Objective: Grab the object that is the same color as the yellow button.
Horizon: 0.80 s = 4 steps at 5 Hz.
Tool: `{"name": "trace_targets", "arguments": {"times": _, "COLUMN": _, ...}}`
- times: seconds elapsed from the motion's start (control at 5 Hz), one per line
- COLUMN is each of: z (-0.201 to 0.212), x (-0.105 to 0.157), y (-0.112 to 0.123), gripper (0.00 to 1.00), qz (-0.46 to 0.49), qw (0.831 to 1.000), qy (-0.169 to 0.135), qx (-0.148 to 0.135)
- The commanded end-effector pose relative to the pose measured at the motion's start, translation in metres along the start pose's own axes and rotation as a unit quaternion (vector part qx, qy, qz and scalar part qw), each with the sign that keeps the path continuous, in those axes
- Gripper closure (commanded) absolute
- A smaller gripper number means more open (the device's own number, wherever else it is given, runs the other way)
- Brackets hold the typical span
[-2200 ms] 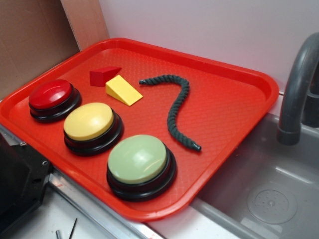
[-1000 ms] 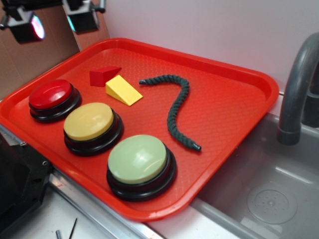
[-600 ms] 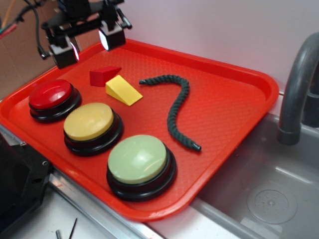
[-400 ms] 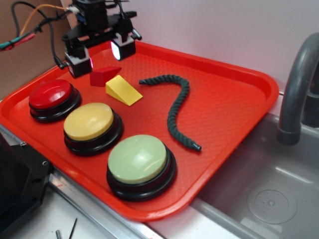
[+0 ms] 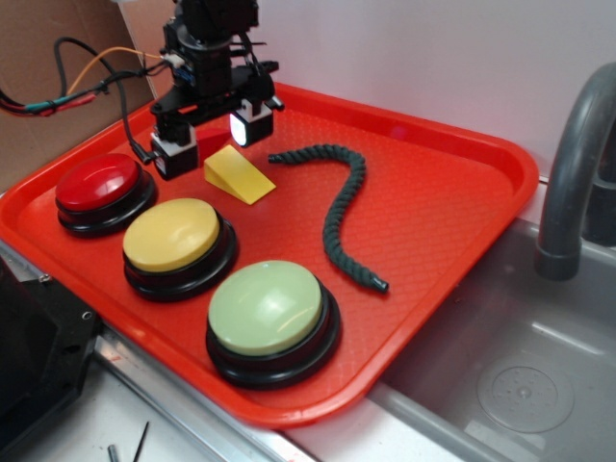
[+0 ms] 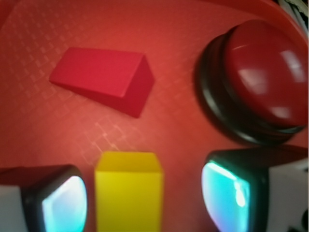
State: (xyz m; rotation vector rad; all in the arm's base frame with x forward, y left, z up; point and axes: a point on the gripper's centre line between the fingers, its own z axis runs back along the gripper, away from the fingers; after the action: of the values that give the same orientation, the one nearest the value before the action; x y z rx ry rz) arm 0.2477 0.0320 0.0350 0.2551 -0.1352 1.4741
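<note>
The yellow wedge block (image 5: 239,174) is seen lying on the red tray (image 5: 452,221), just beside the red wedge block (image 6: 104,79) and behind the yellow button (image 5: 173,236). In the wrist view it is framed between the two fingers (image 6: 58,200) of the gripper (image 5: 214,138), whose jaws are spread apart on either side of it without touching it. A red button (image 5: 97,183), a pale green button (image 5: 267,308) and a dark green rope (image 5: 342,207) are also found on the tray.
</note>
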Motion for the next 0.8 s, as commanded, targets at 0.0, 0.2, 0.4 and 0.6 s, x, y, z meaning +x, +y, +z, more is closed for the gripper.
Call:
{"name": "trace_targets", "arguments": {"times": 0.0, "z": -0.0078, "x": -0.0018, "y": -0.0122, "gripper": 0.00, "qz": -0.006, "qw": 1.000, "qy": -0.011, "qx": -0.018}}
{"name": "trace_targets", "arguments": {"times": 0.2, "z": -0.0096, "x": -0.0013, "y": -0.0123, "gripper": 1.00, "qz": 0.002, "qw": 1.000, "qy": -0.014, "qx": -0.021}}
{"name": "trace_targets", "arguments": {"times": 0.4, "z": -0.0105, "x": 0.0004, "y": -0.0119, "gripper": 1.00, "qz": 0.008, "qw": 1.000, "qy": -0.016, "qx": -0.022}}
{"name": "trace_targets", "arguments": {"times": 0.6, "z": -0.0009, "x": 0.0038, "y": -0.0127, "gripper": 1.00, "qz": -0.051, "qw": 0.997, "qy": -0.008, "qx": -0.061}}
